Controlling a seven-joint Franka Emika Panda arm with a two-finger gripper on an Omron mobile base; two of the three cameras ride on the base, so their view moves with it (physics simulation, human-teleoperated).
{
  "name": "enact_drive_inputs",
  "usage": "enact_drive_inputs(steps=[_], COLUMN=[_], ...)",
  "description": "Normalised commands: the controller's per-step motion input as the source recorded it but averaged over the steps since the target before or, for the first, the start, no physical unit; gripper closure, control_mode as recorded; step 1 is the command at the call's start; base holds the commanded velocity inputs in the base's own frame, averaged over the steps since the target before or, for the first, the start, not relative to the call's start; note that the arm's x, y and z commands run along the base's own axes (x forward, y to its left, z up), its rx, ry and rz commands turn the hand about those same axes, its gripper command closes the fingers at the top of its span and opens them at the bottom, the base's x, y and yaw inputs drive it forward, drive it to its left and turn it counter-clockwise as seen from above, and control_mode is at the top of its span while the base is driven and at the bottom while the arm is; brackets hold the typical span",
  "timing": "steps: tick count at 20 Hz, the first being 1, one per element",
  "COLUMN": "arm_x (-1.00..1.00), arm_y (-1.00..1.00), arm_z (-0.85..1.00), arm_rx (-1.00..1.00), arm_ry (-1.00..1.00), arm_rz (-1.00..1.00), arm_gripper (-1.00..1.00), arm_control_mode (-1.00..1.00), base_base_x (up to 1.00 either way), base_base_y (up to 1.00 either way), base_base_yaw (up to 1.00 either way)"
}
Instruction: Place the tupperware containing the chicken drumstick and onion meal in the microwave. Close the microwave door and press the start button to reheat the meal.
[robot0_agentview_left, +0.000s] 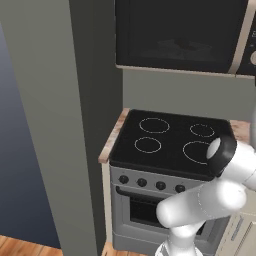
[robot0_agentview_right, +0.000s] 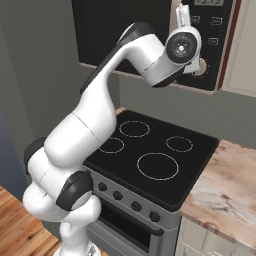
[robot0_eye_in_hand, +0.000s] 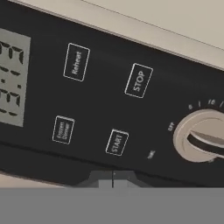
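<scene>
Your hand (robot0_eye_in_hand: 113, 178) was pressed together, fingertips meeting just below the START button (robot0_eye_in_hand: 117, 142) on the dark button panel (robot0_eye_in_hand: 100, 109). Beyond it, the microwave (robot0_agentview_left: 185, 35) hung above the stove (robot0_agentview_left: 170, 140), its door (robot0_agentview_left: 175, 32) closed.

Glossy black glass microwave door (robot0_agentview_left: 180, 35); below it matt black stove (robot0_agentview_right: 150, 160) top, speckled stone-look counter (robot0_agentview_right: 225, 195).

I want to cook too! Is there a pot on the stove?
No, the stove top is bare, with just its four white burner rings showing.
</scene>
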Motion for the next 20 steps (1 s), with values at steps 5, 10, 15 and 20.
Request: enact_drive_inputs(steps=[5,10,15,20], arm_x=[0.19,0.24,0.36,0.44], arm_y=[-0.15,-0.17,-0.15,-0.22], arm_z=[0.0,0.0,-0.12,-0.12], arm_rx=[0.06,0.07,0.06,0.07], arm_ry=[0.07,0.03,0.0,0.0], arm_rz=[0.03,0.03,0.04,0.01], arm_gripper=[1.0,1.0,1.0,1.0], arm_control_mode=[-1.0,-1.0,-1.0,-1.0], base_base_x=[0.0,0.0,0.0,0.0], base_base_y=[0.0,0.0,0.0,0.0], base_base_yaw=[0.0,0.0,0.0,0.0])
